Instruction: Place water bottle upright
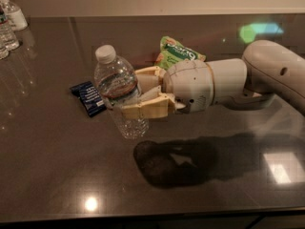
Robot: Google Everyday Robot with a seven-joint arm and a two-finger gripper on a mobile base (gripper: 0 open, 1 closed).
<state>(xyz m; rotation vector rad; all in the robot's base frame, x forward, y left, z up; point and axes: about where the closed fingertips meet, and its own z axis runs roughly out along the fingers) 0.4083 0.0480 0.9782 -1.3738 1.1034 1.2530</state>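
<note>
The water bottle (117,87) is clear ribbed plastic with a white cap and a label edged in red-orange. It stands nearly upright, cap tilted slightly left, at the middle left of the dark table (57,166). My gripper (131,92) reaches in from the right and is shut on the bottle's middle, one tan finger in front and one behind. I cannot tell whether the bottle's base touches the table.
A dark blue snack packet (88,98) lies just left of the bottle. A green chip bag (177,52) lies behind my wrist. A white pump bottle (12,13) and small clear bottles (7,35) stand at the far left corner.
</note>
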